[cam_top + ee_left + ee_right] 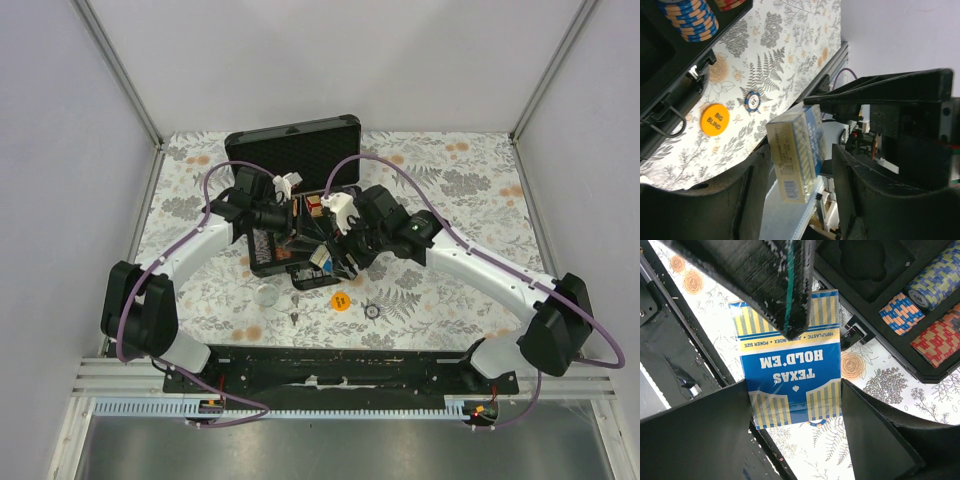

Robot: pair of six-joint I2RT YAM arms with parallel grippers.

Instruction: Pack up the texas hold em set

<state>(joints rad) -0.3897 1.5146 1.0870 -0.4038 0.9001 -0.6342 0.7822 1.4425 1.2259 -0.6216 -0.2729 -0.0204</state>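
**Blue card deck held in the air at the case front, both grippers around it**

The floral-patterned table (450,200) carries the black case (290,140) at its centre. The case lies open, its lid standing upright at the far side. Both arms reach inward and meet over the near half of the case.

The left gripper (800,150) is closing on the blue card deck (790,365). Its fingers are still wider apart than the box's thickness, and the right wrist view shows one finger lying across the printed "TEXAS HOLD'EM" face.

The right gripper (795,390) is spread wide, one finger beside each long edge of the same deck. The edges appear to meet the fingers. Whether those fingers press on the box cannot be determined.

The deck is clear of the table, just in front of the case's near edge.

Rows of poker chips (935,342), red, blue and yellow-striped, lie in the foam slots of the case.

An orange BIG BLIND button (715,119) lies on the table near the case front. A single loose chip (753,101) lies just beside it, apart.
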